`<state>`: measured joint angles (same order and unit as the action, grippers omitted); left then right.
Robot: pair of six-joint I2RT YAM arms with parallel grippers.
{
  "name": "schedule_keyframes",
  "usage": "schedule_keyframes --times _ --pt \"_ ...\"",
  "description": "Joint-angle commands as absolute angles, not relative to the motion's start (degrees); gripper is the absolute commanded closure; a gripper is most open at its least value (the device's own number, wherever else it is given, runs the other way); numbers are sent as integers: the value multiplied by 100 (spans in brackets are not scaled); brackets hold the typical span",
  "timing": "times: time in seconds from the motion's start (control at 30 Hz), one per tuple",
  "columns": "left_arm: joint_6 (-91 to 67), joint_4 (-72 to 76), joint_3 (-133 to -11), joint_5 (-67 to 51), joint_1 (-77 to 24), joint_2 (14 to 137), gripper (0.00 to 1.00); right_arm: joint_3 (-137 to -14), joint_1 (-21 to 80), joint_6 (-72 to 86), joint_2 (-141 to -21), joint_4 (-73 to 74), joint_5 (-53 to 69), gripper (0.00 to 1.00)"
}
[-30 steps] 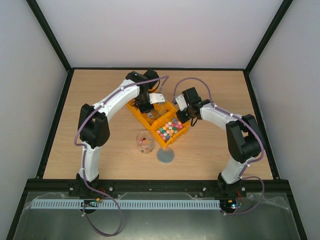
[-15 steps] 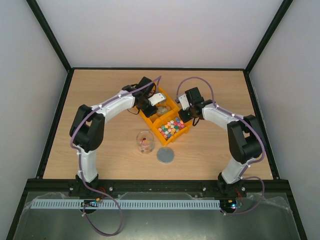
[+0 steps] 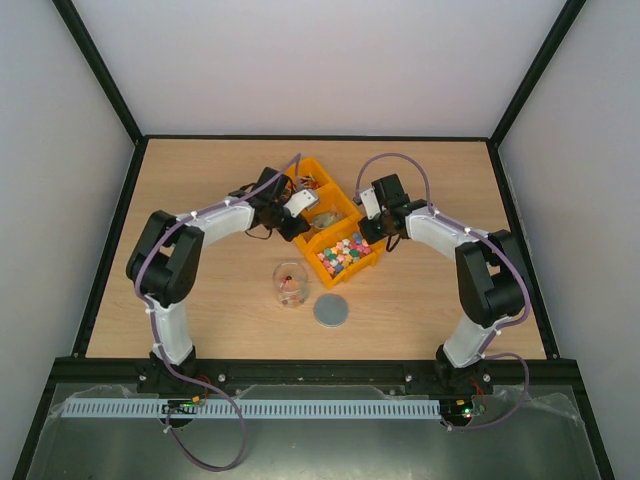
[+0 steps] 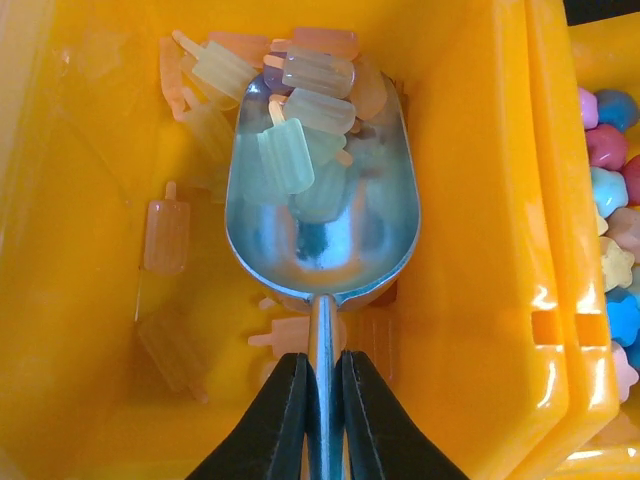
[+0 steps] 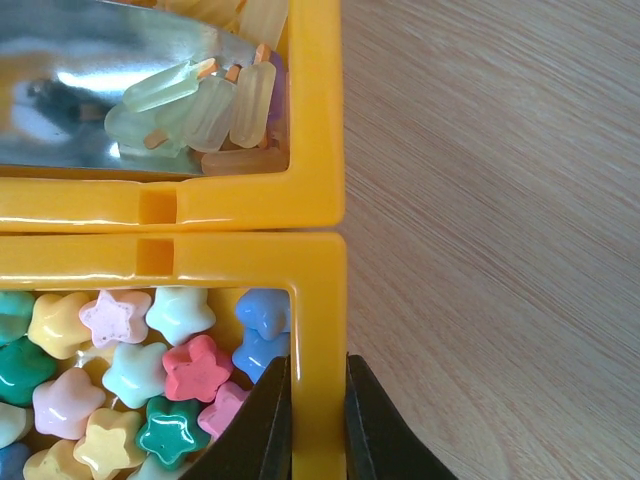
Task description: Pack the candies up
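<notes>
Two claws are both gripping: my left gripper (image 4: 322, 365) is pinching shut on the scoop (image 4: 320, 230) handle, candies (image 4: 300, 120) lying in its bowl inside the yellow bin (image 4: 470, 200); my right gripper (image 5: 316, 370) is clamping the next bin (image 5: 318, 290) by its wall, star candies (image 5: 190, 365) sitting inside

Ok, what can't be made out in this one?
- Top view: what is in the cup is too small to identify.
- Top view: the far bin holds pieces too small to sort out.
- Left wrist view: the scoop handle runs off the bottom edge between the left end effector fingers.
- Right wrist view: the star candies are cut off by the left and bottom edges.
</notes>
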<state>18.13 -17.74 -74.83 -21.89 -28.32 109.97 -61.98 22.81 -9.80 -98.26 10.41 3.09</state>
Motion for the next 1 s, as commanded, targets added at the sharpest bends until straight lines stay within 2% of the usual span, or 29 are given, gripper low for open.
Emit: schedule_keyframes --times 0.0,0.13,0.33,0.5,0.6,0.77,0.97 --pt "1712 -800 -6680 -2674 -2551 10759 98 -6210 2312 -924 -9917 1125 566 99" --pt "1803 -70 -6227 -2870 -2443 10591 98 -6179 2256 -866 -9966 1066 583 99" --pt "1723 241 -6049 -3104 -2296 10437 98 -6265 2207 -917 -10022 1122 515 96" --pt "1728 551 -5703 -3403 -2111 10138 98 -6275 2180 -932 -10011 1145 446 89" --pt "1669 581 -5671 -3375 -2069 10099 98 -6274 2178 -947 -10007 1179 521 79" --pt "1548 805 -5518 -3543 -1973 9976 98 -6141 2162 -1022 -9875 1070 609 52" --pt "1445 1078 -5289 -3784 -1863 9778 98 -6088 2154 -1097 -9794 1020 602 30"
